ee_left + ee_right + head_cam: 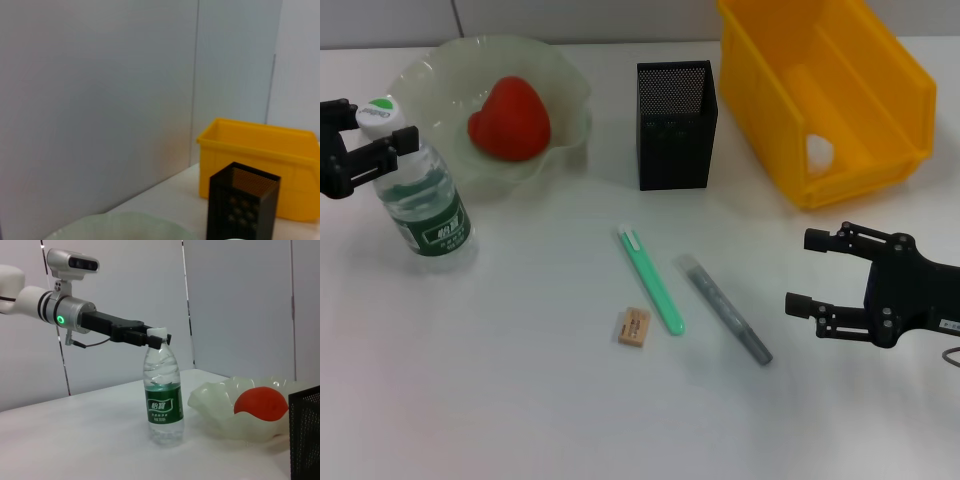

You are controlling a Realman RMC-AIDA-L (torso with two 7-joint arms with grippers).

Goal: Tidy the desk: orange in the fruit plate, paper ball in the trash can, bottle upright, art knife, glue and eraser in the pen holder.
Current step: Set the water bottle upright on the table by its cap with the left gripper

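Left gripper point(375, 140) pinching neck of bottle point(425, 205) just under cap; bottle standing upright beside fruit plate point(565, 120), label facing right wrist camera. Gripper body running off frame edge in head view.

Orange point(510, 118) sitting in plate. Paper ball point(818, 152) showing only partly inside yellow trash can point(880, 100).

Right gripper point(812, 272) hovering over table, jaws spread, holding nothing.

Art knife point(652, 280), glue point(725, 308), eraser point(634, 327) lying flat in front of pen holder point(675, 125).
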